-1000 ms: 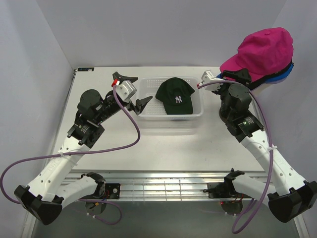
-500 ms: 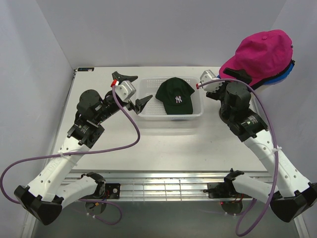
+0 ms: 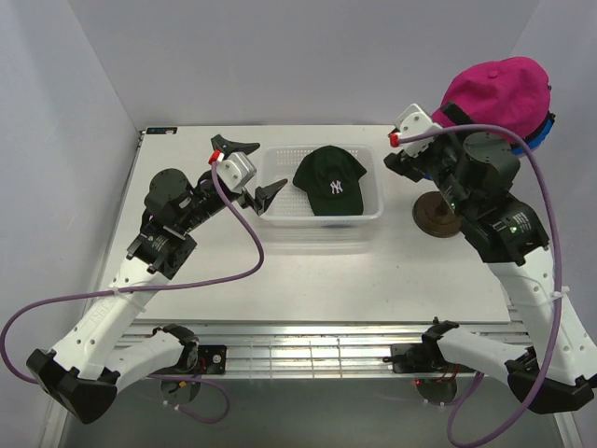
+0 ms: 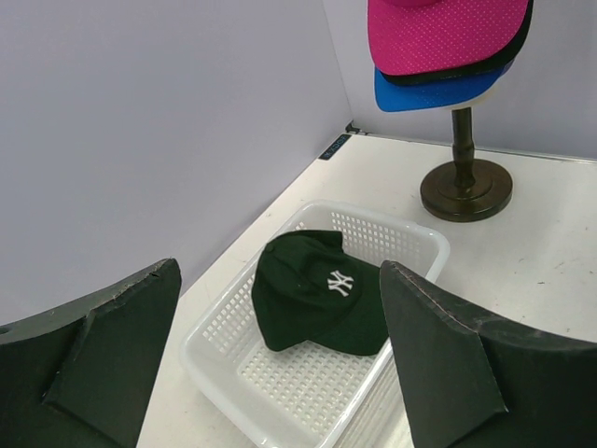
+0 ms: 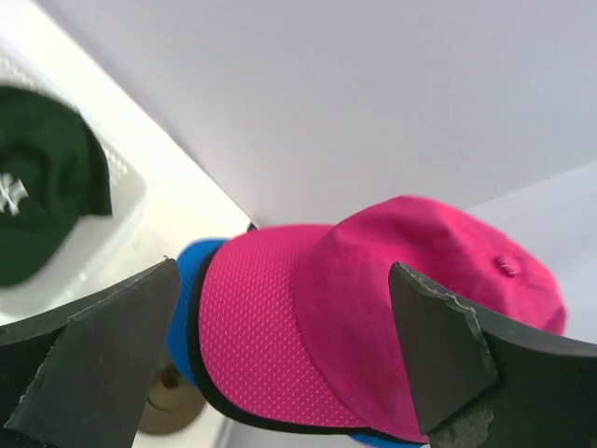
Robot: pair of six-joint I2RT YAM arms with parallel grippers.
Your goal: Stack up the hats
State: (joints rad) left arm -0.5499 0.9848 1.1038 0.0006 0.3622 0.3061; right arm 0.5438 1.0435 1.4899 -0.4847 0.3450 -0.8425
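A magenta cap (image 3: 494,93) tops a stack on a stand at the back right, over a thin black cap edge (image 5: 201,373) and a bright blue cap (image 3: 545,133). The stack also shows in the left wrist view (image 4: 443,37). The lavender cap is hidden. A dark green NY cap (image 3: 328,182) lies in a white mesh basket (image 3: 280,213), also in the left wrist view (image 4: 317,294). My left gripper (image 3: 256,168) is open and empty, just left of the basket. My right gripper (image 5: 284,271) is open and empty, facing the magenta cap's brim (image 5: 270,327) without touching it.
The stand's round brown base (image 3: 437,217) sits right of the basket, partly behind my right arm. The mannequin head is covered by the caps. Grey walls close in the back and both sides. Purple cables loop along each arm.
My right arm has risen, carrying its gripper off the caps' brims. The cap stack has stayed almost in place. My left arm has not moved.
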